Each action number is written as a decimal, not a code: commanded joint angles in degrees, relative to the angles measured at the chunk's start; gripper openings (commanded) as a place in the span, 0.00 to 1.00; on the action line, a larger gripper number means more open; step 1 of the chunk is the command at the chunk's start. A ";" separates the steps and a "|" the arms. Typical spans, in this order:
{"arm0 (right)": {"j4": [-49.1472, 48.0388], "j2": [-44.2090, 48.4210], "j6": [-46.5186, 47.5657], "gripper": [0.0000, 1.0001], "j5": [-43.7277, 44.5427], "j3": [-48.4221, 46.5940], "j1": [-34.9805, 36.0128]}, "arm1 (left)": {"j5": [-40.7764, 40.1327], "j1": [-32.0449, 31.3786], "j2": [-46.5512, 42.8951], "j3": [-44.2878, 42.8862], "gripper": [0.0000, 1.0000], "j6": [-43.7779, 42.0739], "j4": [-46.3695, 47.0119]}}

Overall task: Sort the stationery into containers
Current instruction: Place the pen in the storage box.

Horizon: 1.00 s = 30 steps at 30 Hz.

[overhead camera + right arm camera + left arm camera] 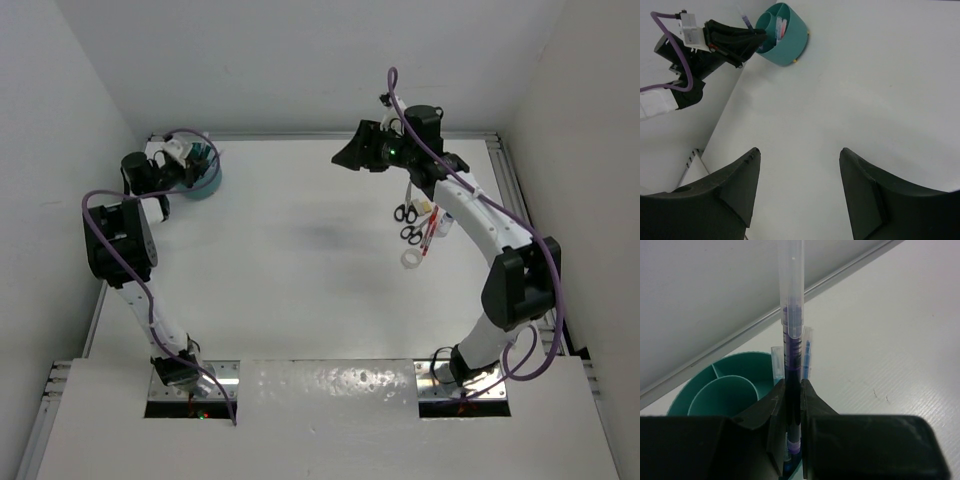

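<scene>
My left gripper (792, 386) is shut on a thin pen (791, 335) with a clear barrel and dark purple-blue inside. It holds the pen upright, its lower end inside the round teal organiser (725, 387). Another blue pen (807, 352) stands in the organiser. In the top view the left gripper (190, 160) is over the organiser (205, 185) at the far left. My right gripper (347, 155) is open and empty, raised above the far middle of the table. Two black-handled scissors (405, 213), a red pen (430, 236) and a clear tape ring (411, 259) lie under the right arm.
The right wrist view shows the organiser (790, 37) with pens in it and the left gripper (735, 40) at its rim, close to the left wall. The back wall and a metal rail (850, 270) run just behind the organiser.
</scene>
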<state>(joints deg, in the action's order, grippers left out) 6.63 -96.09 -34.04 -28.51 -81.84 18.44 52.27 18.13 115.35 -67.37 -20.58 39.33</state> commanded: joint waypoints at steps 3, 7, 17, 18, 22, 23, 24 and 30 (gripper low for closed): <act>0.57 -0.59 1.43 0.63 0.56 -3.67 -0.16 | 2.13 0.41 1.89 -1.09 0.00 -1.13 3.65; 1.54 -0.50 1.96 0.63 0.74 -3.85 -0.16 | 1.17 0.50 3.12 -1.27 0.01 -2.54 3.03; 2.42 -1.20 2.58 0.63 0.56 -5.26 0.37 | 2.75 0.85 3.74 -1.88 0.30 -2.19 2.42; 2.51 -1.20 2.66 0.63 0.39 -5.26 0.46 | 2.49 0.85 3.57 -1.97 0.31 -2.19 2.42; 2.95 -1.46 3.10 0.63 -0.23 -5.52 0.72 | 2.31 1.12 3.57 -2.67 0.35 -1.83 2.24; 2.95 -1.38 3.10 0.63 -0.23 -5.61 0.81 | 2.40 1.12 3.48 -2.85 0.35 -1.83 2.24; 2.95 -1.38 3.10 0.63 -0.23 -5.61 0.81 | 2.57 1.03 3.30 -2.94 0.35 -1.75 1.81; 3.03 -1.03 3.54 0.63 -0.84 -5.43 1.16 | 3.80 1.29 1.99 -3.64 0.40 -1.13 1.89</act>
<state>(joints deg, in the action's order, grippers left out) 10.76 -97.58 -31.66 -28.58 -84.79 19.05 53.43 18.65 119.17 -69.04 -22.09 39.59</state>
